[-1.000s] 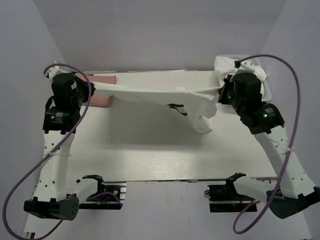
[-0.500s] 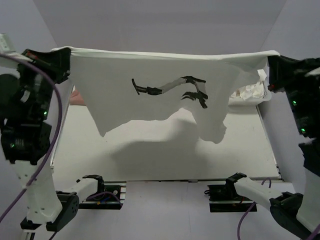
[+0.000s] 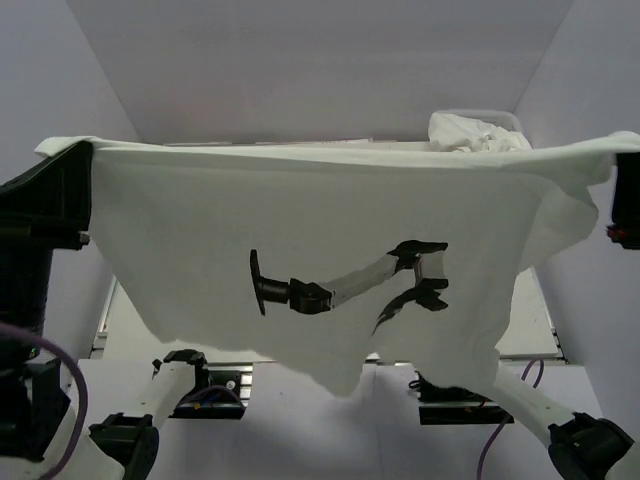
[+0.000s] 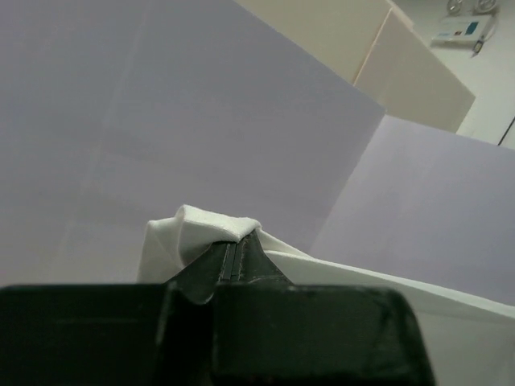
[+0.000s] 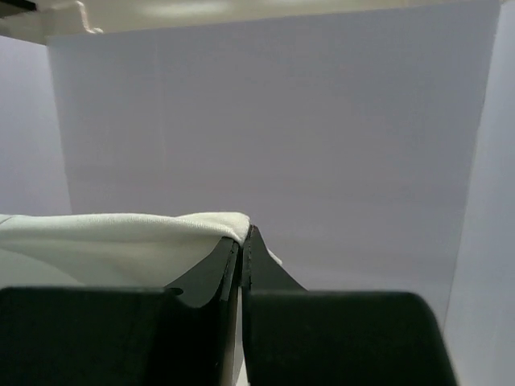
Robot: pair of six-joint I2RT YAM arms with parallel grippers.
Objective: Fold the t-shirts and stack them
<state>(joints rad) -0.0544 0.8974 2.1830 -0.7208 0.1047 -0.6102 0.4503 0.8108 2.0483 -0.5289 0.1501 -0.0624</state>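
A white t-shirt [image 3: 330, 215] with a black and grey print hangs spread wide, held high close to the top camera. It hides most of the table. My left gripper [image 3: 72, 165] is shut on its left upper corner; the cloth shows pinched at the tips in the left wrist view [image 4: 211, 229]. My right gripper [image 3: 622, 172] is shut on its right upper corner, with cloth folded over the tips in the right wrist view [image 5: 161, 233]. The shirt's lower edge hangs ragged above the arm bases.
A pile of white shirts [image 3: 478, 132] lies at the table's back right, just above the held shirt's top edge. Strips of the table [image 3: 528, 330] show at both sides. Purple-grey walls enclose the space.
Both grippers have lifted the shirt from the table and raised it toward the camera, stretching it flat. It now covers about a third of the view, including the pink object at back left.
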